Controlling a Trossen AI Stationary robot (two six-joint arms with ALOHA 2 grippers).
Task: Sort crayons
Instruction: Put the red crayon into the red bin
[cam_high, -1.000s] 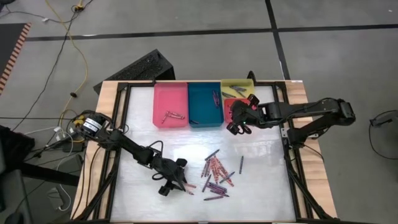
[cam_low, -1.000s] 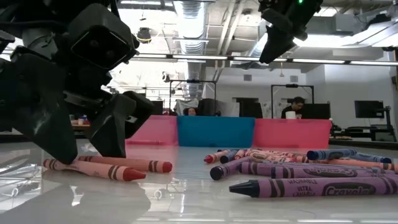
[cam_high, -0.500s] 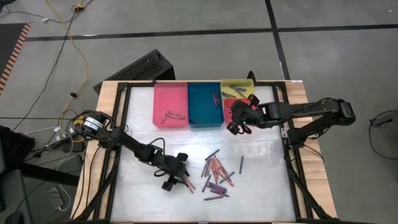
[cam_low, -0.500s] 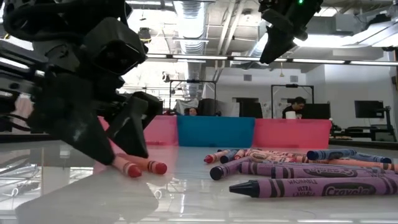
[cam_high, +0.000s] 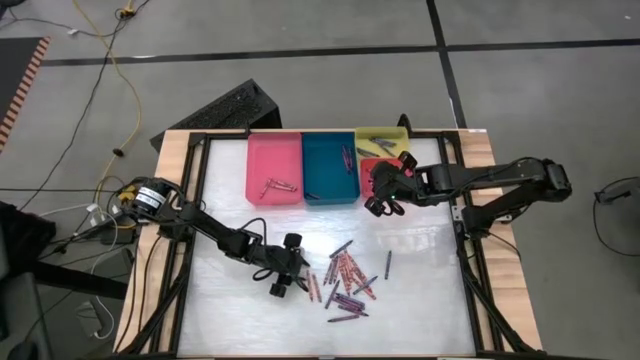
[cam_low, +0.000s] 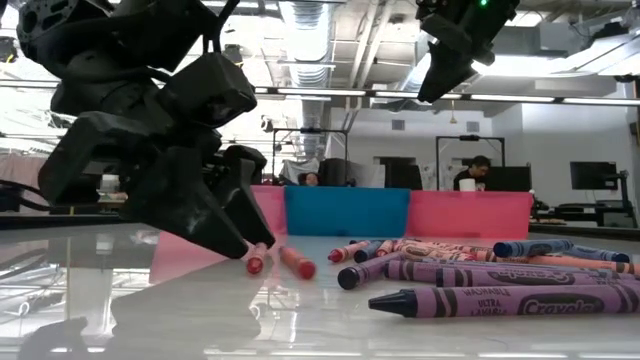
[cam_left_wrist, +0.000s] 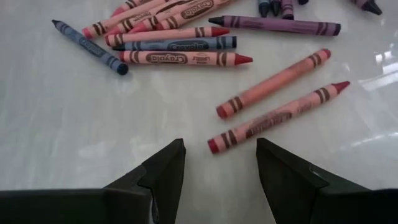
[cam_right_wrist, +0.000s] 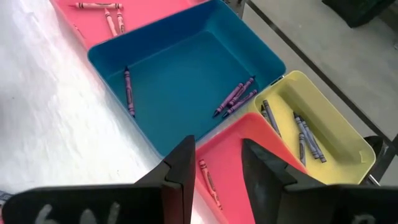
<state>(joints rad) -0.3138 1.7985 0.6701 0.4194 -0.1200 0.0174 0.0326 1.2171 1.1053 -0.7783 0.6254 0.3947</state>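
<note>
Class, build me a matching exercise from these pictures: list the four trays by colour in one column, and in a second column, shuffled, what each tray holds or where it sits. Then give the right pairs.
Column one:
1. pink tray
2. teal tray
3. yellow tray
4. red tray

Column two:
A. holds purple crayons
B. holds grey and blue crayons
C. at the left end of the row in the high view
D. right under the right gripper

Pairs: 1-C, 2-A, 3-B, 4-D

Trays, table, floor clutter
Pink tray (cam_high: 274, 160), teal tray (cam_high: 329, 160), yellow tray (cam_high: 381, 139) and red tray (cam_high: 372, 167) line the table's (cam_high: 230, 320) far edge; a yellow cable (cam_high: 128, 90) crosses the floor.
</note>
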